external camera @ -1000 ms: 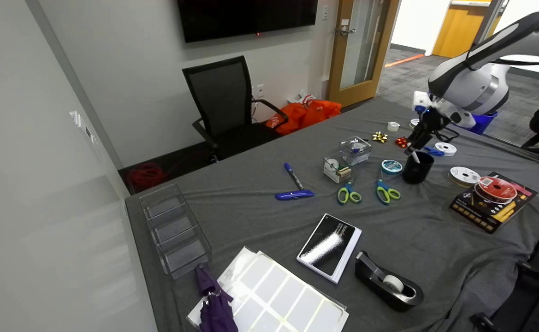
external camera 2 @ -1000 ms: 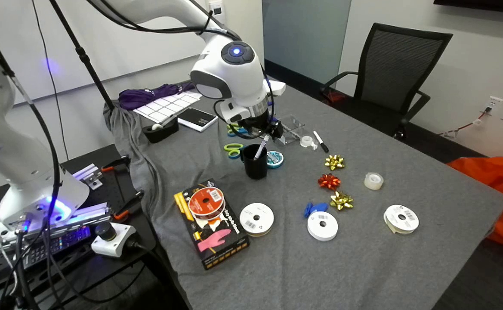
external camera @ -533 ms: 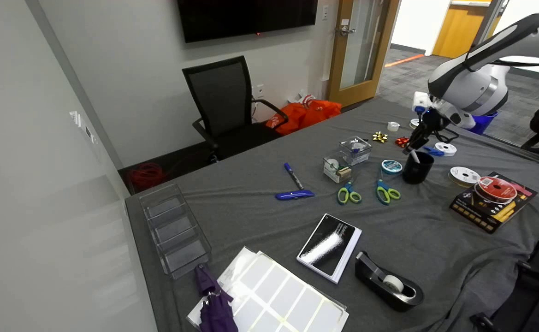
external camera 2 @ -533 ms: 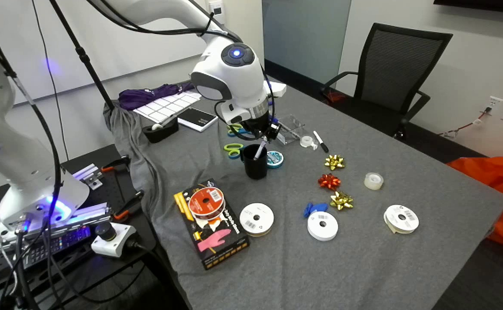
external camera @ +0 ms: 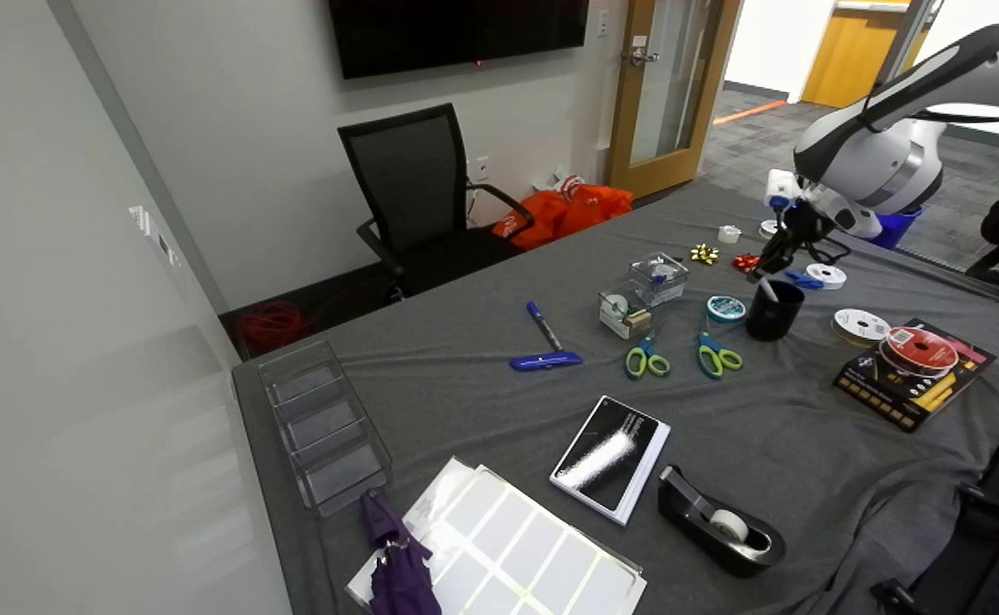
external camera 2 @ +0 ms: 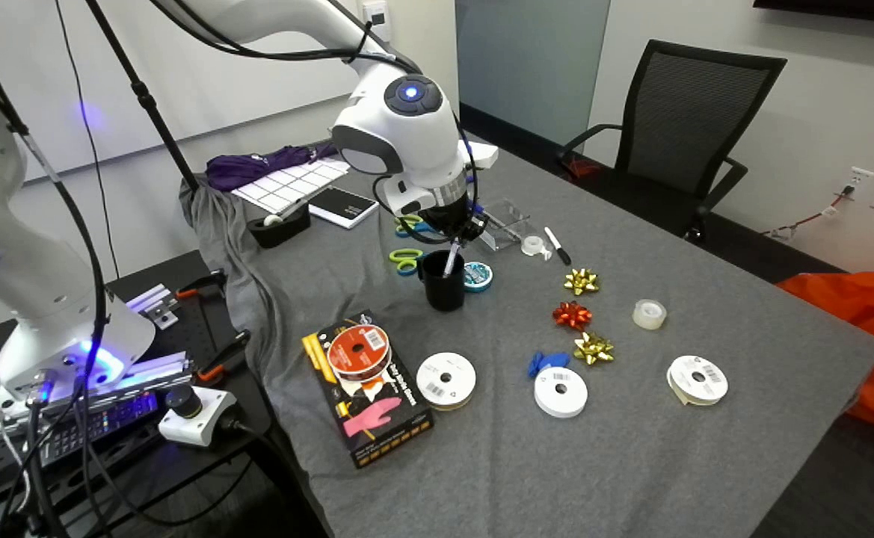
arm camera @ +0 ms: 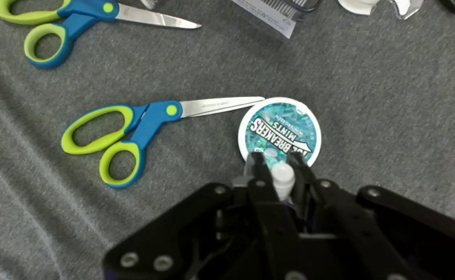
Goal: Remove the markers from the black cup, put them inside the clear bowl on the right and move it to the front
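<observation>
The black cup (external camera 2: pixel 442 295) stands upright on the grey cloth, and one white marker (external camera 2: pixel 451 258) leans out of its top. Just above the cup's rim is my gripper (external camera: pixel 759 273), pointing down. In the wrist view, the gripper (arm camera: pixel 275 157) has its fingers closed in on both sides of the white marker's end (arm camera: pixel 283 175), which shows between them. The marker's lower part is inside the cup. The cup itself is hidden behind the gripper in the wrist view. Two small clear containers (external camera: pixel 660 289) stand nearby; I cannot tell if either is the clear bowl.
A round mint tin (arm camera: pixel 280 124) and green-blue scissors (arm camera: pixel 149 120) lie close beside the cup. Ribbon spools (external camera 2: pixel 445 379), a black box (external camera 2: pixel 377 426) and gift bows (external camera 2: pixel 573 314) are spread around. A long clear divided tray (external camera: pixel 324 427) sits at the table's far end.
The gripper's jaws have come together around the white marker. The marker's top has shifted slightly and it stands a little more upright in the cup. The arm has hardly moved.
</observation>
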Robot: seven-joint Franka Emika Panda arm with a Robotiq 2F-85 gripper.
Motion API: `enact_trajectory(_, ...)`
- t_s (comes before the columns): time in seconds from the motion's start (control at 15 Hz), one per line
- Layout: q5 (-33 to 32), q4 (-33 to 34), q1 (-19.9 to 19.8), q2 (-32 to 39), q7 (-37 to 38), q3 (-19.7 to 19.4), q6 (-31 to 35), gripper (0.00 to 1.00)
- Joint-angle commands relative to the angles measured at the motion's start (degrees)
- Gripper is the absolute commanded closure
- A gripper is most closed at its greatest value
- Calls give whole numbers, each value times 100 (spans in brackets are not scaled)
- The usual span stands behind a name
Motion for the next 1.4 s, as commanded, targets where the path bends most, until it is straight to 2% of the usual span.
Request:
enact_trajectory(0.0,125,-5,-104,-71,-187,63,-53,96)
enact_trajectory(0.47,69,8,-88,-491,-3,29,-670,96)
enact_trajectory(0.87,232,338,-59,-815,335,57,-1326,96)
enact_trajectory(1.13,756,765,-23,-733,577,150,-1341,96)
enact_trajectory(1.33,1609,1003,-6,-532,322,328,-966,96)
